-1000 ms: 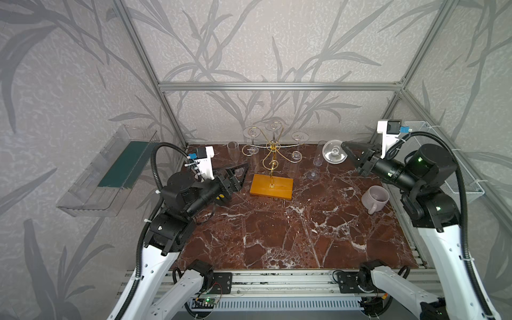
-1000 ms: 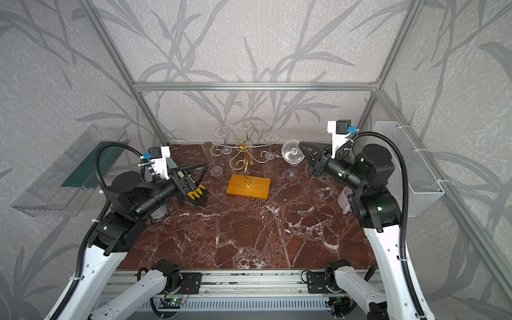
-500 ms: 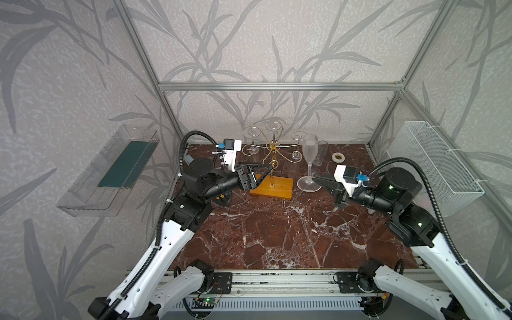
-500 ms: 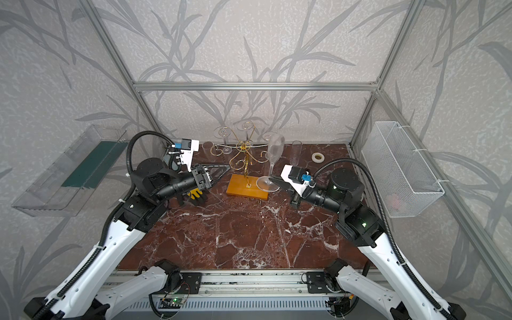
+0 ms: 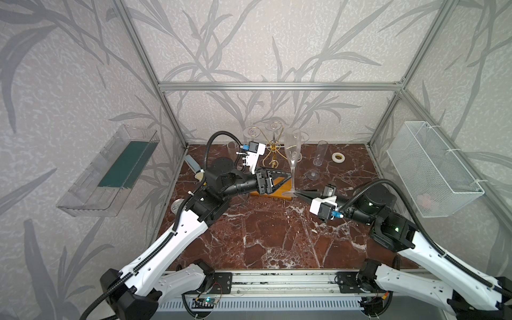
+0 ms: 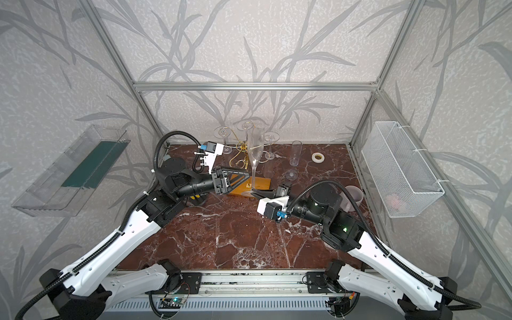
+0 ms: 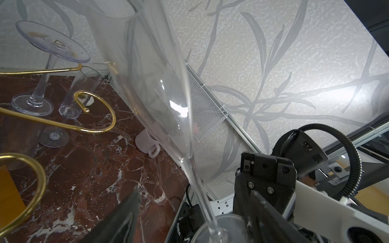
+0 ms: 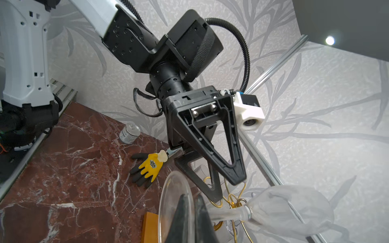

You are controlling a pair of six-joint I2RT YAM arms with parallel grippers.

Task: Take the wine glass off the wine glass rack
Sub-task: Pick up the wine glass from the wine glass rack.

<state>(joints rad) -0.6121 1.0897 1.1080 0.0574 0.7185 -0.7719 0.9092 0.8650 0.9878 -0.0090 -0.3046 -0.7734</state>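
Right gripper [image 5: 299, 193] is pinched on the foot rim of the glass [image 5: 292, 159]. Glass is upright and off the rack [image 5: 273, 194], just right of the rack stem, foot over the base's near-right corner. Can't tell if the foot touches the base. Left gripper [image 5: 288, 178] is spread, tips at the glass stem from the left, contact unclear. Other glasses [image 5: 250, 132] hang on the far arms.

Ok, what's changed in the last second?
The right gripper, shut on the foot of the wine glass, carried it from the back right to the wine glass rack and turned it upright. The left gripper reached in; its fingers now flank the stem. Rack and hanging glasses unchanged.
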